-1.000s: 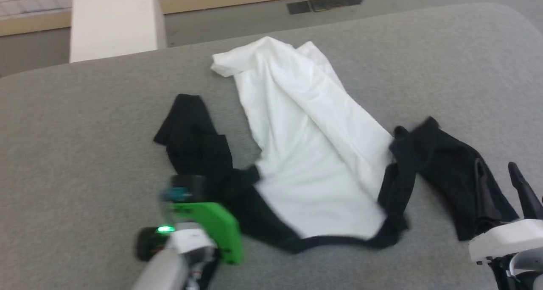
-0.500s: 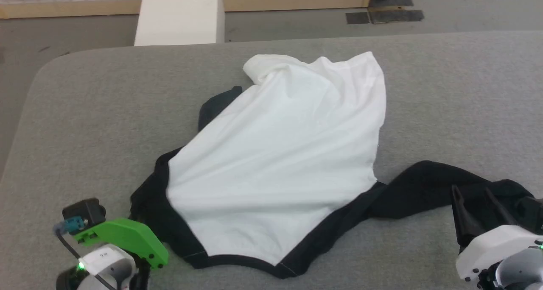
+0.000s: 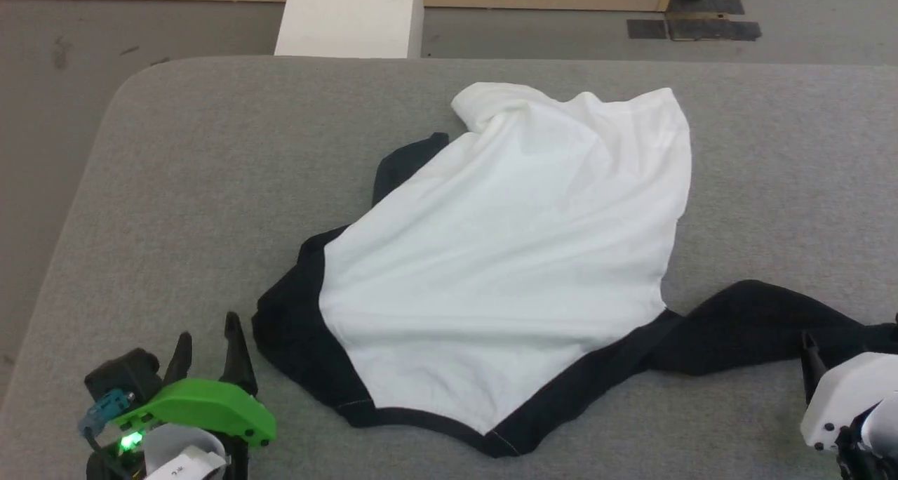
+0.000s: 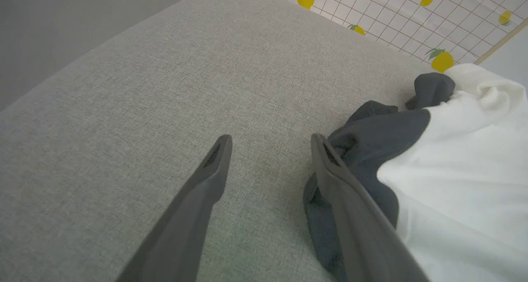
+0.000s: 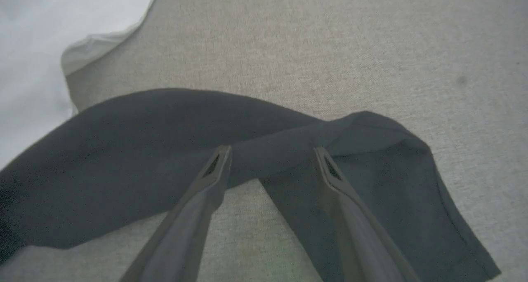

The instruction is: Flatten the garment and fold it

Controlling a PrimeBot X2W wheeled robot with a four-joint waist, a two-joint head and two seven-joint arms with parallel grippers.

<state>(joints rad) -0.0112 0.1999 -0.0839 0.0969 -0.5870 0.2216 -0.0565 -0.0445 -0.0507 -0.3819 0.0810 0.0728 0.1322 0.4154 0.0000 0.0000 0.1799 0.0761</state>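
White-bodied, black-sleeved garment (image 3: 505,255) on grey table (image 3: 210,150); lemon-printed white grid wall (image 4: 412,18).

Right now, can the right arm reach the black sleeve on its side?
Probably yes. The right claw is open and points straight at the sleeve, which lies on the table with nothing covering it or standing between them.

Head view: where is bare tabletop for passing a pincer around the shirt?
Free: the wide strip between the left table edge and the black shoulder of the shirt; the patch right of the white body, beyond the black sleeve. Crowded: near right, where that sleeve lies under the right pincer.
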